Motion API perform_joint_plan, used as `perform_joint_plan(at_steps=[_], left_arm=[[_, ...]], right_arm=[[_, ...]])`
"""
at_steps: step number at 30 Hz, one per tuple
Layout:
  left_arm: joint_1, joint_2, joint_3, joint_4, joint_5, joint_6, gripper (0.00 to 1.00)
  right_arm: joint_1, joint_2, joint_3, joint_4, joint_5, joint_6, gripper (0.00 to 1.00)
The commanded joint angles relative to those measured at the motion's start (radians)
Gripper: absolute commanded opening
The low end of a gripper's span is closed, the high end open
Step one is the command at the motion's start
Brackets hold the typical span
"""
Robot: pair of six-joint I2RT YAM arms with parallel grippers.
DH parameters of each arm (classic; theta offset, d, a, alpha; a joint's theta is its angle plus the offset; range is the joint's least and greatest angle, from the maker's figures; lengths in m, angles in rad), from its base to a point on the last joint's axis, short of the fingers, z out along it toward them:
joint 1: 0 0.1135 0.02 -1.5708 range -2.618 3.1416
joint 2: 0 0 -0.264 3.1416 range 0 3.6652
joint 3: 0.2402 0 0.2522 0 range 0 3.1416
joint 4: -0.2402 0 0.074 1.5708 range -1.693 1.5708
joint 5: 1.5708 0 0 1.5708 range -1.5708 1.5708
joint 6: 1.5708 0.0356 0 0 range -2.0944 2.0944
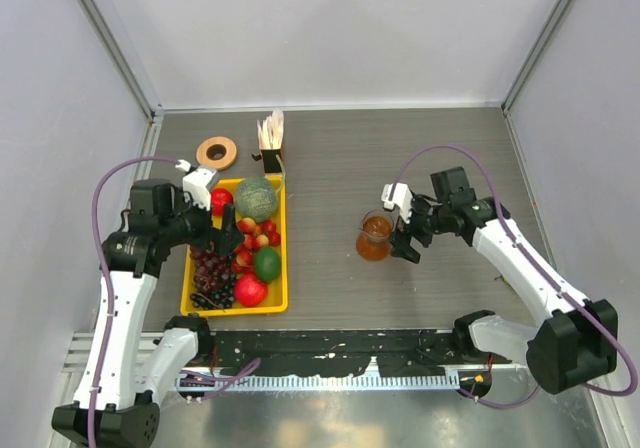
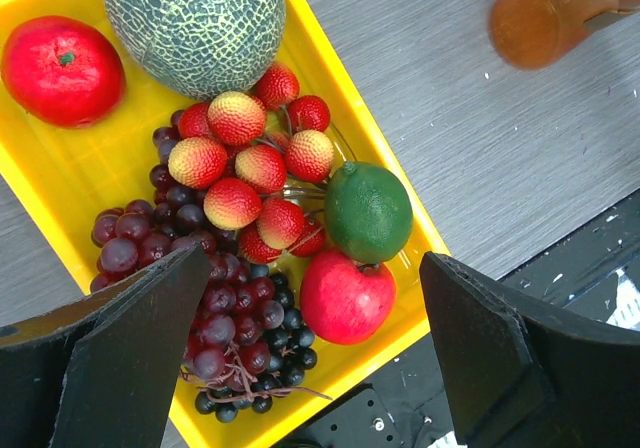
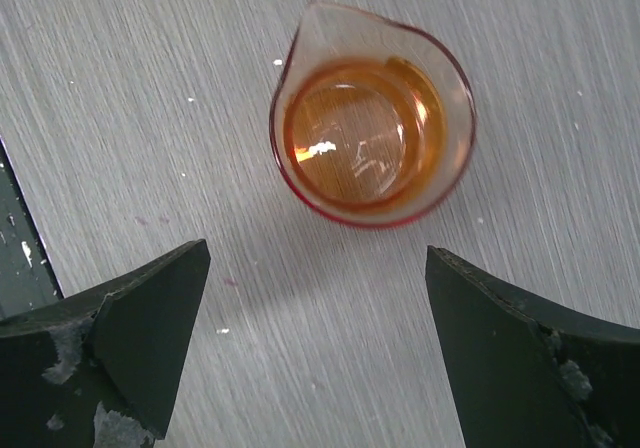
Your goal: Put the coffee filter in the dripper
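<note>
Yellow tray (image 2: 70, 178): lying on the grey table (image 1: 330, 158), carrying a netted melon (image 1: 256, 198), lychees (image 2: 262, 168), dark grapes (image 2: 235, 318), a lime (image 2: 368, 211), a round red fruit (image 2: 62, 68) and a red apple (image 2: 345, 296).

Dripper (image 1: 216, 152): sitting on the table just beyond the tray's far left corner, tan ring facing up, apart from both grippers.

Coffee filter: not showing as a single sheet; only an upright bundle of white papers (image 1: 272, 128) in a small dark box (image 1: 270, 158), standing just beyond the tray's far right corner.

Left gripper (image 2: 312, 268): hovering over the tray's near half, jaws gaping wide, gripping nothing.

Right gripper (image 3: 318, 258): hanging well to the right of the tray, just beside and above a glass jug (image 3: 370, 133) of amber liquid, jaws gaping wide, gripping nothing.
</note>
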Motion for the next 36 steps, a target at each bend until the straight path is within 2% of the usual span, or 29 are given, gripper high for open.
perform_joint_plan(at_steps=[1,4,6,16,29,36], left_arm=[[0.018,-0.039,0.039,0.002,0.039,0.010,0.99],[0.021,-0.053,0.042,-0.003,0.037,0.001,0.99],[0.022,-0.056,0.045,-0.003,0.037,0.000,0.99],[0.030,-0.044,0.034,0.041,-0.023,-0.066,0.99],[0.041,-0.028,0.040,0.069,-0.075,-0.125,0.97],[0.061,0.027,0.068,0.066,-0.052,-0.171,0.99]], right_arm=[[0.055,0.056,-0.016,0.149,0.042,0.018,0.94],[0.065,0.089,-0.027,0.203,0.054,0.036,0.89],[0.071,0.105,-0.030,0.240,0.057,0.047,0.81],[0.149,0.135,-0.027,0.347,0.060,0.154,0.69],[0.216,0.171,-0.028,0.380,0.068,0.319,0.63],[0.282,0.175,-0.025,0.374,0.083,0.389,0.64]])
